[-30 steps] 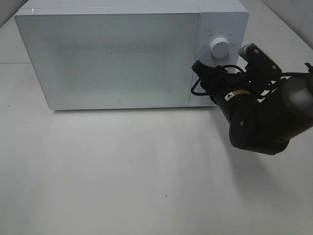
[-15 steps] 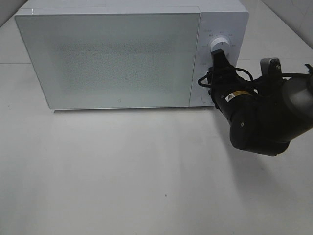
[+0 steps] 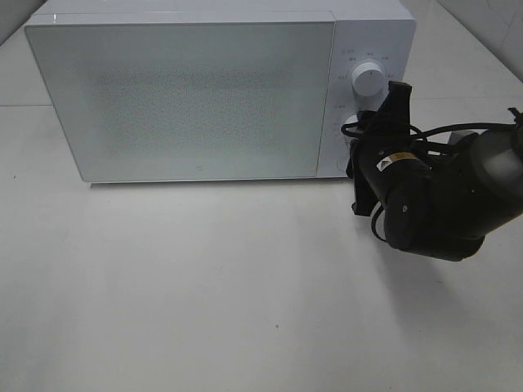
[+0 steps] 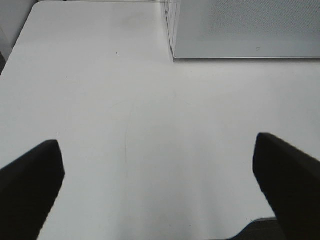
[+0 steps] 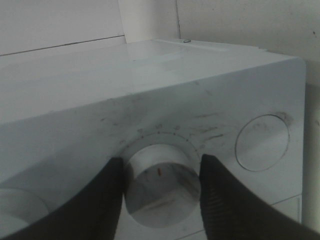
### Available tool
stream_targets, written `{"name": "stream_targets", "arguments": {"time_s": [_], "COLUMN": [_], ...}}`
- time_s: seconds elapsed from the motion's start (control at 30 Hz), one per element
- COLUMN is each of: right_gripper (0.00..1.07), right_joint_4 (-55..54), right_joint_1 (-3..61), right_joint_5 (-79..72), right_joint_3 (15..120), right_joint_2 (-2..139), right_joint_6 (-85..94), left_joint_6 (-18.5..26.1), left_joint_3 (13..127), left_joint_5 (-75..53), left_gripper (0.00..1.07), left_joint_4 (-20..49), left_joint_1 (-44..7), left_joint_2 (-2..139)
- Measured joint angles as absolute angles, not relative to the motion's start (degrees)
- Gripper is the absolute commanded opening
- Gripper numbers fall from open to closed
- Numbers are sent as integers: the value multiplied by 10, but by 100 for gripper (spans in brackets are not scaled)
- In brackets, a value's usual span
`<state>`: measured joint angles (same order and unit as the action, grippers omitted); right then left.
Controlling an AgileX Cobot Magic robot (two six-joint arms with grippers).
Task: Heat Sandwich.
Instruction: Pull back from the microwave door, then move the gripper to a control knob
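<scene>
White tabletop (image 3: 204, 302) ran from the near edge to the back. It was matt, with faint scuffs and one small dark speck in the left wrist view.

Left gripper (image 4: 156, 141) hung over the near part of the table. Its two dark fingers (image 4: 30, 185) were spread wide, with nothing between them but the surface.

Further in, on the right, the black right arm (image 3: 441, 204) reached to the control panel of a white microwave (image 3: 359, 33), which stood on the table toward the back.

Right gripper (image 5: 160, 161) was partly closed on the lower dial (image 5: 160, 190), one finger pressed against each side of it (contact looked real on both sides in the wrist view). The upper dial (image 3: 367, 79) stood free just above. A flat round button (image 5: 262, 142) lay on the lower dial's other side.

Microwave door (image 3: 188, 98) was shut. Its front was frosted and opaque, so the contents could not be made out.

Sandwich: not seen in any view, so its place and look could not be told.

Behind the microwave the white tabletop went on, past a seam.
</scene>
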<state>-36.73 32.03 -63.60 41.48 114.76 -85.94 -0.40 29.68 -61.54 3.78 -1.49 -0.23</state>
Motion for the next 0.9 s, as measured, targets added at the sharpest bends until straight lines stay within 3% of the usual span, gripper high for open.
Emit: {"name": "stream_targets", "arguments": {"time_s": [0.7,0.87,0.9], "right_gripper": [16,26,34], "right_joint_4": [-367,-367,-367], "right_joint_1": [320,320,320], "right_joint_5": [-635,-635,-635], "right_joint_3": [415,415,415], "right_joint_2": [1148,1148,1148], "right_joint_6": [-890,-889,-886], "left_joint_6": [-4,-4,-4], "left_joint_3": [297,297,297], "left_joint_5": [-615,-615,-615], "left_gripper": [98,98,98], "left_joint_4": [38,38,38], "left_joint_1": [-15,-15,-15], "left_joint_2": [-2,-2,-2]}}
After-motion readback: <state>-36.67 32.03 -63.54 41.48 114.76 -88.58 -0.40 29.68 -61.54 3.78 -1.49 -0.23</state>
